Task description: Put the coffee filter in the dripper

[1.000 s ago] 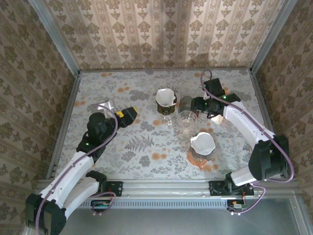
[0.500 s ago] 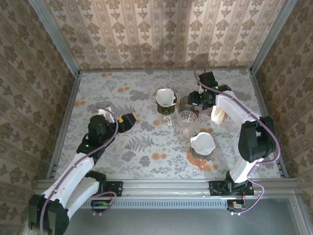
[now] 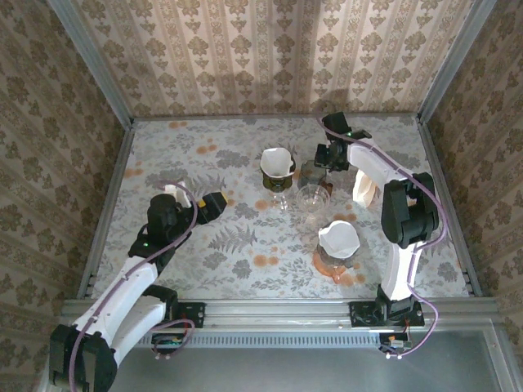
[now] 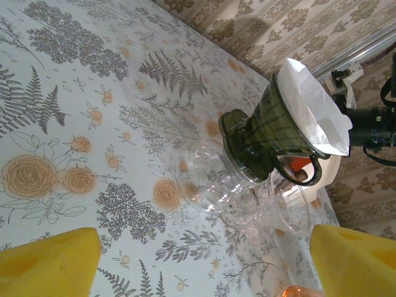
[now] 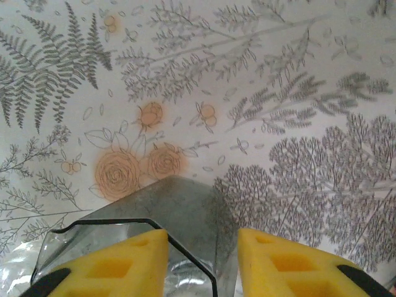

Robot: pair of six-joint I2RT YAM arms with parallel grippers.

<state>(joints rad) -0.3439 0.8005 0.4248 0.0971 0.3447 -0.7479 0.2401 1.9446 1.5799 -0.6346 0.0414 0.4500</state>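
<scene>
My right pincer (image 5: 202,260): narrowly parted, astride rim of smoky clear plastic dripper (image 5: 179,210), lower frame. My left pincer (image 4: 201,260): spread wide, empty; white paper filter (image 4: 315,114) in dark green dripper (image 4: 272,133), upper right.

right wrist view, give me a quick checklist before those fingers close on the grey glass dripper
1. Right gripper open: ok.
2. Smoky grey glass dripper wall between its fingers: ok.
3. Grey dripper empty of filter: ok.
4. Clear glass dripper apart from the grey one: cannot tell.
5. Loose white paper filter on floral table, free to pick: ok.
6. Left gripper open, away from the drippers: ok.
</scene>
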